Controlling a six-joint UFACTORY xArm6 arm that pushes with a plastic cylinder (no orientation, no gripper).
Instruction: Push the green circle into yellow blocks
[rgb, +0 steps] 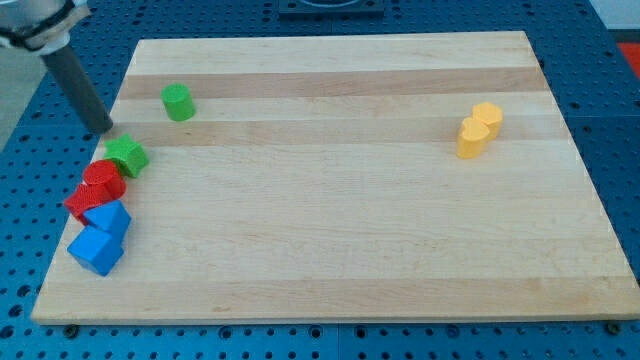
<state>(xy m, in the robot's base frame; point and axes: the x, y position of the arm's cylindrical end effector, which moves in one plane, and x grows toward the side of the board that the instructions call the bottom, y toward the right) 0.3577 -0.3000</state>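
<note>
Our end effector is a plain rod with nothing to spread or pinch; my tip (103, 129) sits at the frame's upper left, just off the worktop (330, 250) edge, near the green block (128, 156). The green circle (178, 102) stands apart, up and right of it. The yellow blocks (478, 130) touch each other far right. Red blocks (97, 186) and blue blocks (101, 236) cluster lower left.

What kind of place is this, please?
Probably a robotics lab bench: a wooden board on a blue perforated table, small coloured blocks such as the green circle, and my tip.
</note>
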